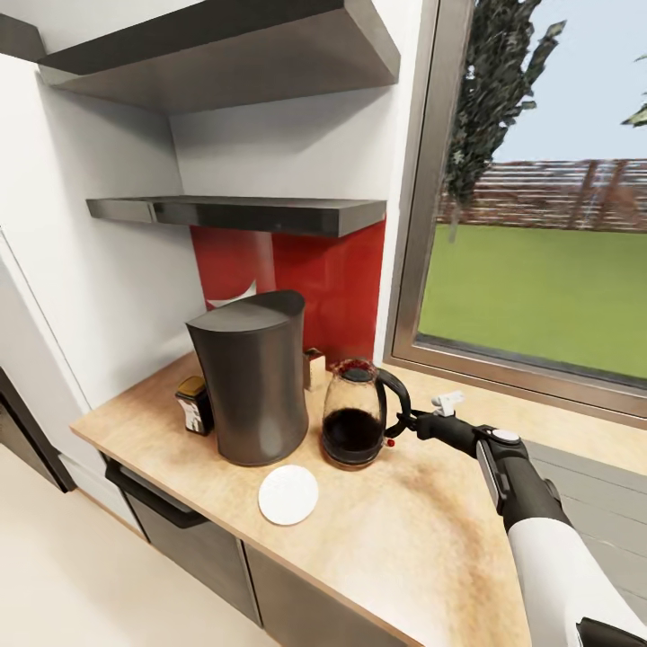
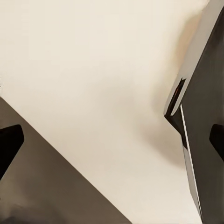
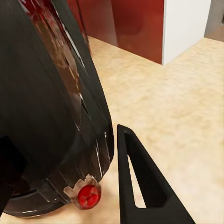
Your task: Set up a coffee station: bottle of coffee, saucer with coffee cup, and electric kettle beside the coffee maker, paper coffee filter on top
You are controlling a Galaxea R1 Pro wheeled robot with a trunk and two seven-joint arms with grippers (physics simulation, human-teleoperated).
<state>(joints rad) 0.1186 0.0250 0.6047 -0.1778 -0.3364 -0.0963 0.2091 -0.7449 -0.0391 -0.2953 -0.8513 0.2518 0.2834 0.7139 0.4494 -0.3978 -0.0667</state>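
Right gripper (image 1: 406, 420) first: its black fingers sit at the black loop handle of the electric kettle (image 1: 352, 422), right of centre in the head view, apparently closed around the loop. Up close in the right wrist view, one wedge-shaped matte finger (image 3: 140, 186) rises from the lower middle of the frame, just beside the kettle's (image 3: 51, 116) rounded glass wall and its small red switch (image 3: 88, 196); the other finger is hidden by the dark handle.

The kettle stands upright on the kitchen countertop (image 1: 422, 530), a clear glass bulb with a black lid and base, its lower half dark. The countertop is pale beige wood grain, smooth and matte.

Just left of the kettle is the coffee maker (image 1: 254, 382), a tall dark grey column with a slanted top and a soft satin finish. Low in front of them, centre frame, lies the saucer (image 1: 288, 494), a plain white flat disc, bare. At the coffee maker's left, partly tucked behind it, stands the bottle of coffee (image 1: 194, 404), small and dark with a golden-brown lid and a black-and-white label.

Behind is a glossy red backsplash (image 1: 332, 279), with the thin black kitchen shelf (image 1: 252, 214) above it.

Left gripper (image 2: 112, 140): two dark fingertips sit at opposite edges of the left wrist view, spread wide with nothing between them, over a cream floor (image 2: 102, 70).
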